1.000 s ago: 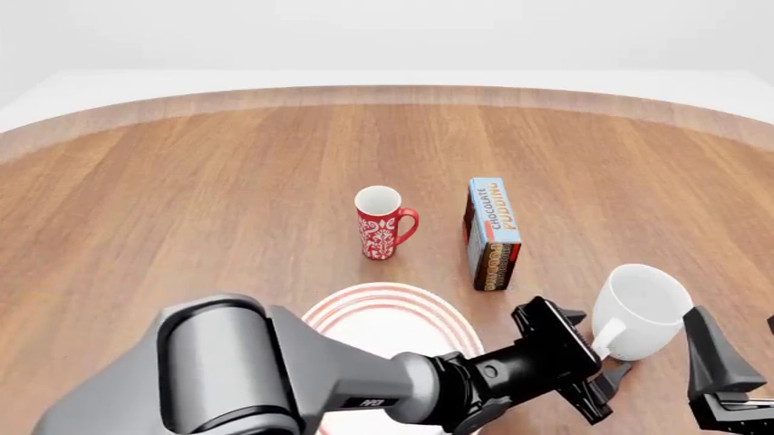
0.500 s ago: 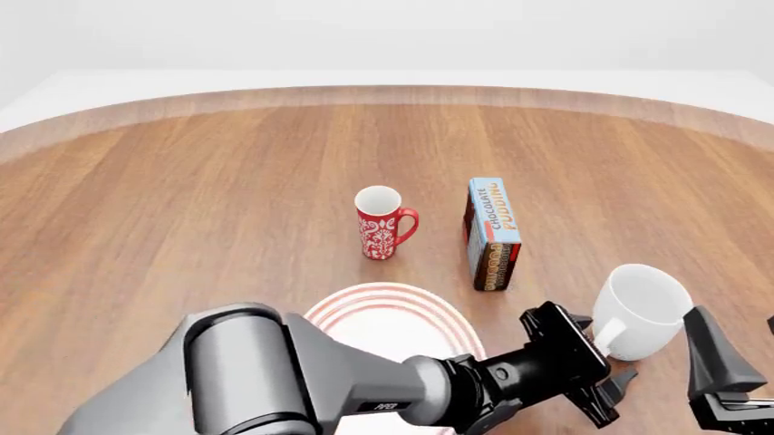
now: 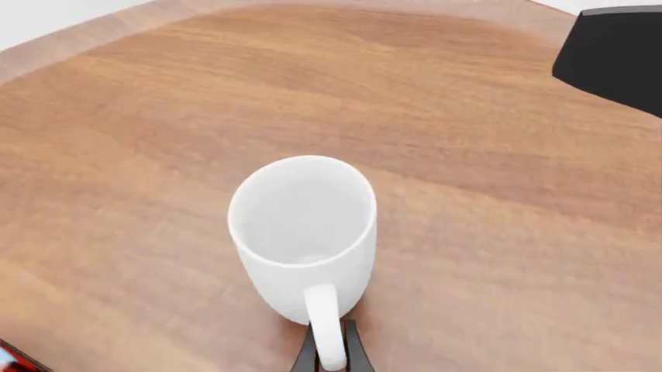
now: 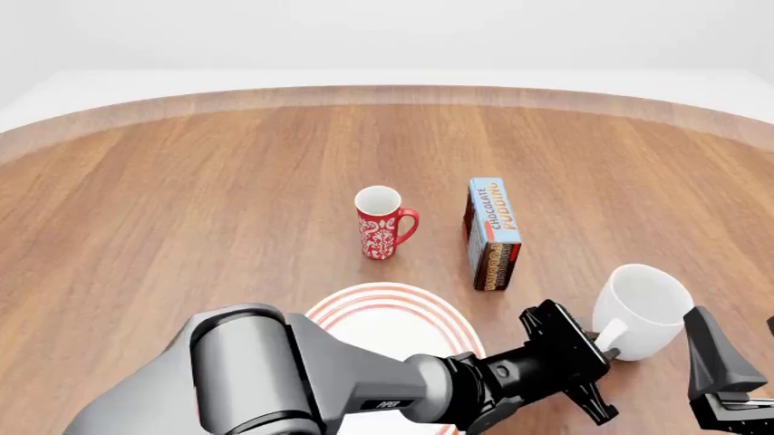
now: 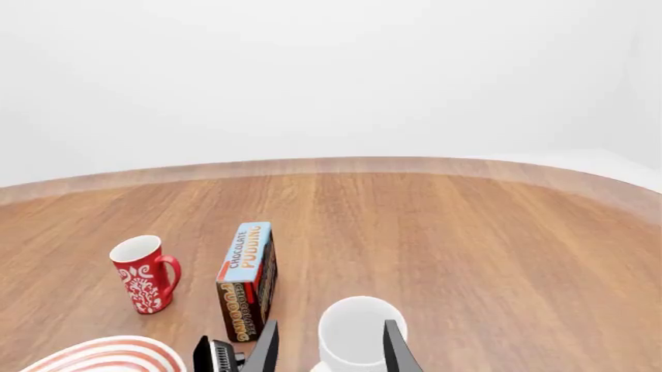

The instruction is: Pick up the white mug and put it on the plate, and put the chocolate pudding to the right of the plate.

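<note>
The white mug (image 4: 643, 306) stands at the front right of the table, right of the plate (image 4: 384, 319) with red rings. My left gripper (image 4: 601, 349) reaches across over the plate and is shut on the mug's handle (image 3: 327, 335); the mug (image 3: 302, 226) is in the middle of the left wrist view. The chocolate pudding (image 4: 494, 231) box stands on its edge behind the plate's right side. My right gripper (image 4: 723, 373) is open and empty at the front right, just right of the mug. The right wrist view shows the mug (image 5: 355, 329), the pudding box (image 5: 246, 279) and the plate's rim (image 5: 104, 355).
A slim red mug (image 4: 381, 222) with a white pattern stands behind the plate, left of the pudding box; it also shows in the right wrist view (image 5: 145, 273). The left arm's grey body (image 4: 278, 381) covers the plate's front part. The right arm's dark part (image 3: 612, 53) shows right of the white mug.
My left gripper has drawn in on the white mug's handle and pinched it. The mug has shifted up very slightly. The right gripper has not moved.
</note>
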You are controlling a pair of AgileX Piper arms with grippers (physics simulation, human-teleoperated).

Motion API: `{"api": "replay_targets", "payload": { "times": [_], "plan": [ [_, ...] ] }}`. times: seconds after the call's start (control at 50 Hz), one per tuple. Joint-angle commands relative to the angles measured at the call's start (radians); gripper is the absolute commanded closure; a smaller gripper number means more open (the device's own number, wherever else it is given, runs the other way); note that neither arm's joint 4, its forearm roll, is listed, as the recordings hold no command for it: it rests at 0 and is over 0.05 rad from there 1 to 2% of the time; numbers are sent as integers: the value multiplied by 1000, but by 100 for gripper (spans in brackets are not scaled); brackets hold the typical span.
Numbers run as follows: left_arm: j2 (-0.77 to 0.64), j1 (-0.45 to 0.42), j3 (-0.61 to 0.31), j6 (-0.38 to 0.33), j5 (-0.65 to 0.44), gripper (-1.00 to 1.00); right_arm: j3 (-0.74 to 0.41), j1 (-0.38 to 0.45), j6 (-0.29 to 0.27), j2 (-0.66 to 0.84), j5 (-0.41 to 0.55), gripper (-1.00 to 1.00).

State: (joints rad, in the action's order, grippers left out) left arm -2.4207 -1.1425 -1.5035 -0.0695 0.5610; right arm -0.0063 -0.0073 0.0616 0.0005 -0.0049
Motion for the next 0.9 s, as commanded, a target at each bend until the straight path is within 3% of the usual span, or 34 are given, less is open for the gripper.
{"api": "replay_targets", "payload": {
  "times": [0.02,0.9],
  "plan": [
    [-1,6,-1,-10,3,100,0,0,1,0,0,-100],
    [188,38,208,-62,126,100,2,-3,-9,1,-4,-100]
  ]
}}
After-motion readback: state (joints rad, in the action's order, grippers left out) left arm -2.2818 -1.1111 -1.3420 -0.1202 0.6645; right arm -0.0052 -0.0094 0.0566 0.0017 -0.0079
